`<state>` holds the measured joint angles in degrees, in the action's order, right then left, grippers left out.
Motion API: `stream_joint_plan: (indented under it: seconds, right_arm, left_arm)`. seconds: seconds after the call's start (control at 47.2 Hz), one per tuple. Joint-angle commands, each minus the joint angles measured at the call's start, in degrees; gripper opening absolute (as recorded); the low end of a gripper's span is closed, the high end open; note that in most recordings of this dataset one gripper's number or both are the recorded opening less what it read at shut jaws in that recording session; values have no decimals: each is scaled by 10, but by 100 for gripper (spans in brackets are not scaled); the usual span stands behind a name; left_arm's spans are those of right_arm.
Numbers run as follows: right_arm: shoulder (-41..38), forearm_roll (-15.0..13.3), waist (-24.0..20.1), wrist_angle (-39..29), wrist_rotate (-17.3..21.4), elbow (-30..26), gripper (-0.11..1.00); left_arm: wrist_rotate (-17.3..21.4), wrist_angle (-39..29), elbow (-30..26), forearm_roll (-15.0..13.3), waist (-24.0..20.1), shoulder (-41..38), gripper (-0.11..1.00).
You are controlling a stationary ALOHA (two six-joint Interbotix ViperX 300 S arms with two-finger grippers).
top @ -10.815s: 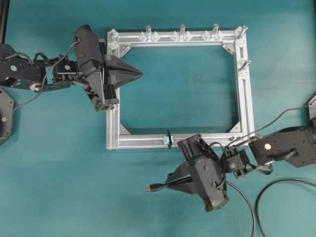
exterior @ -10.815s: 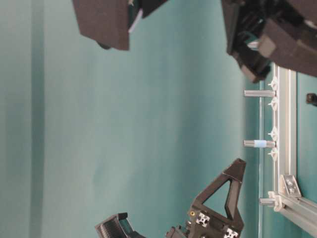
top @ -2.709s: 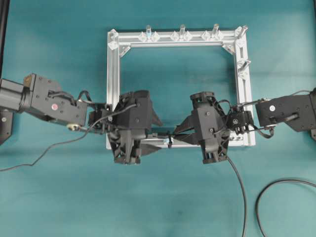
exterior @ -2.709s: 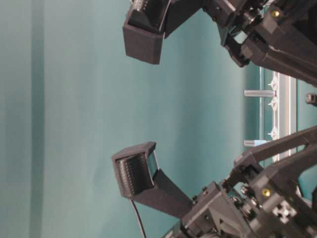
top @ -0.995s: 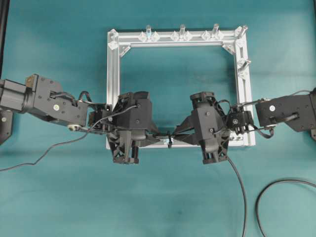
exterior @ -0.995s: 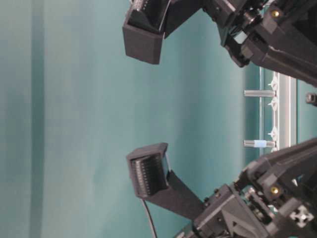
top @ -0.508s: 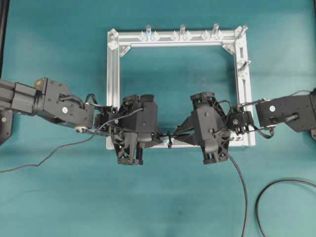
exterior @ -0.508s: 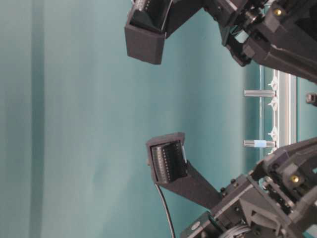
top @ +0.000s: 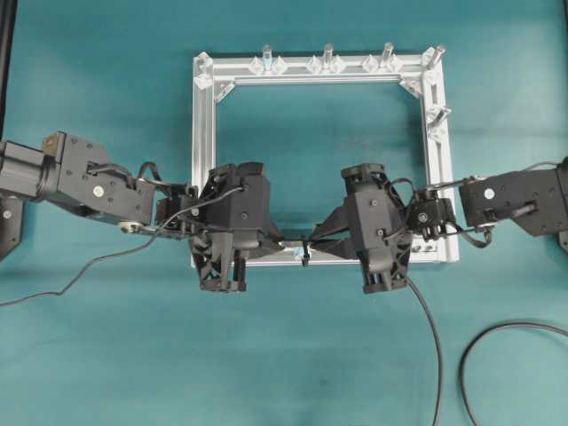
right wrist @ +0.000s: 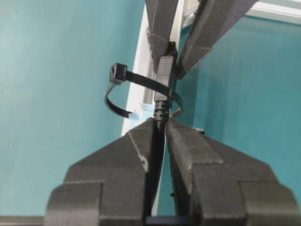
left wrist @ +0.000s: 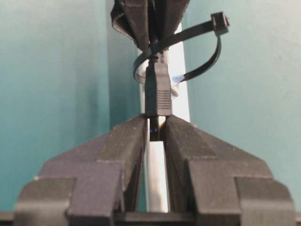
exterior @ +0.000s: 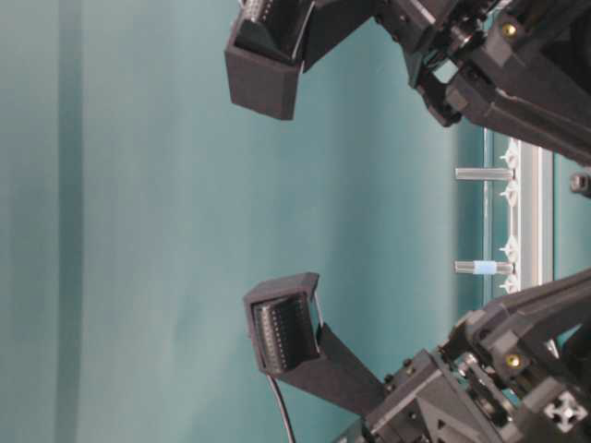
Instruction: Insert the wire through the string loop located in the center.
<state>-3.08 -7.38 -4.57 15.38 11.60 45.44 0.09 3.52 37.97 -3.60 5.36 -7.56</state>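
Left gripper (left wrist: 156, 125) closed on the silver tip of the wire (left wrist: 157, 92), holding the plug from 6 o'clock in the left wrist view. Right gripper (right wrist: 160, 128) closed on the wire behind the plug, with the plug passed through the string loop (right wrist: 136, 96). In the overhead view, loop (top: 304, 250) at 6 o'clock of the aluminium frame (top: 203, 160), on the lower rail, between the two grippers.

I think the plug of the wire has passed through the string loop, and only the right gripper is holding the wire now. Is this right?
Not quite. The plug has passed through the string loop, but both grippers hold the wire. The left wrist view shows the left gripper shut on the plug's metal tip, and the right wrist view shows the right gripper shut on the cable behind it.
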Motion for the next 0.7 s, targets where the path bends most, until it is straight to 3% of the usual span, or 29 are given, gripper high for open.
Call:
stream_joint_plan:
  seconds: [0.0,0.233,0.423,0.487,0.635,0.677]
  right_arm:
    - [7,0,0,-3,1,-8,10]
    - [7,2,1,-34,33,-13,10]
    - [7,0,-1,-36,39,-13,10]
    - [7,0,-2,-34,39,-14,23]
    - [8,1,-2,-38,39,-18,67]
    - [7,0,-2,-38,39,-18,72]
  left_arm:
    - [-1,0,-6,2,-1,17,13]
    - [-2,0,-7,2,-1,17,9]
    - [-2,0,-7,2,-1,16,9]
    - [-2,0,-8,1,-1,17,9]
    - [-2,0,-8,1,-1,17,9]
    - [-2,0,-8,2,-1,17,9]
